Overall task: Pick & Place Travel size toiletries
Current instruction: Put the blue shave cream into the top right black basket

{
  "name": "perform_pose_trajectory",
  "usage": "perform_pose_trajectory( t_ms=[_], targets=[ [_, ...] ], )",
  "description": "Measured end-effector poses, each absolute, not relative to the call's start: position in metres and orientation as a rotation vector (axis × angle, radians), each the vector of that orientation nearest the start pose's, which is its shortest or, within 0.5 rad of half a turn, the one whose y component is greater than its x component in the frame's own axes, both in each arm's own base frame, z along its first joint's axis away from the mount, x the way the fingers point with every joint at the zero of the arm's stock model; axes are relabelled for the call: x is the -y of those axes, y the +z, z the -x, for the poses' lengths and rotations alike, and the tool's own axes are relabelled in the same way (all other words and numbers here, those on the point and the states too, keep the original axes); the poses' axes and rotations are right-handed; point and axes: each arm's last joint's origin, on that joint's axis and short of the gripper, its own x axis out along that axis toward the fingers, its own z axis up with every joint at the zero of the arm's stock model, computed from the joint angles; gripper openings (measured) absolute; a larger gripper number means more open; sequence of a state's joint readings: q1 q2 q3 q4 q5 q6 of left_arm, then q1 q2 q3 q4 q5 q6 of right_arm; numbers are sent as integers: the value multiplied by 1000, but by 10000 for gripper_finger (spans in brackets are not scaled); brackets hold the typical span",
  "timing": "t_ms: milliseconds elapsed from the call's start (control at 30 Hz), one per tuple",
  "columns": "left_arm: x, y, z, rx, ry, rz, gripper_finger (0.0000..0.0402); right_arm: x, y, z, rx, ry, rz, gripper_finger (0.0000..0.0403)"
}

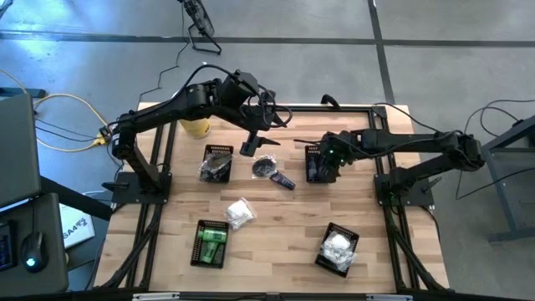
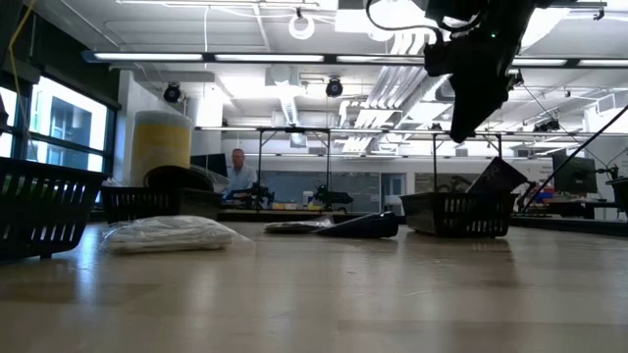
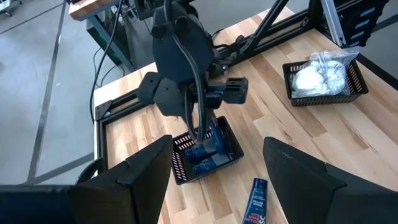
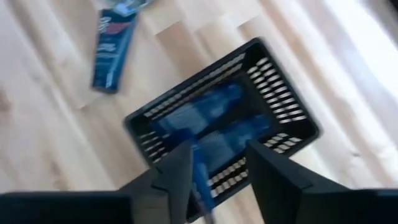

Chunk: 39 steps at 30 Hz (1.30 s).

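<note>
My right gripper [image 4: 217,167] hangs open over a black mesh basket [image 1: 322,164] that holds dark blue tubes [image 4: 205,121]. A strip of blue [image 4: 200,186] shows along the inner side of one of its fingers. My left gripper [image 1: 250,147], open and holding nothing, hovers above the table's middle, left of that basket. One dark blue tube [image 1: 283,181] lies flat on the wood beside a silvery-clear packet [image 1: 266,167]. A white packet [image 1: 240,213] lies nearer the front. Green bottles [image 1: 211,241] sit in a front basket. My right gripper points down into the basket of blue tubes, and the blue strip [image 4: 200,186] lies against one finger's inner side. I cannot tell whether the finger touches it.
A basket of dark and silvery packets [image 1: 216,164] stands left of centre, and a basket of white packets [image 1: 337,249] at the front right. The tall yellow canister [image 1: 196,127] stands at the far left. Bare wood lies between the front baskets. A person shows far behind the table [image 2: 238,172].
</note>
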<state>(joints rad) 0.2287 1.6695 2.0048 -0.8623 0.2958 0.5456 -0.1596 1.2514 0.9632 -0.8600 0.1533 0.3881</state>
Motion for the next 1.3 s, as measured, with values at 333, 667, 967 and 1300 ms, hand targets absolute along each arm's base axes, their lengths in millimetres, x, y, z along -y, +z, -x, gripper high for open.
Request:
perform_pose_trajectory(
  t_ms=[333,667,967,1300],
  targets=[
    [-69,455,-333,-476,-201,-397,245,39,266,-214,-1029,-510,-343,126],
    [-69,455,-333,-475,-202,-412,245,26,269,-185,-1241,-306,-527,6],
    [-69,455,-333,-474,-206,-425,245,29,247,-205,-1355,-308,-494,3],
    [-69,455,-333,-478,-207,-422,245,35,212,-233,-1466,-313,-333,3]
  ],
)
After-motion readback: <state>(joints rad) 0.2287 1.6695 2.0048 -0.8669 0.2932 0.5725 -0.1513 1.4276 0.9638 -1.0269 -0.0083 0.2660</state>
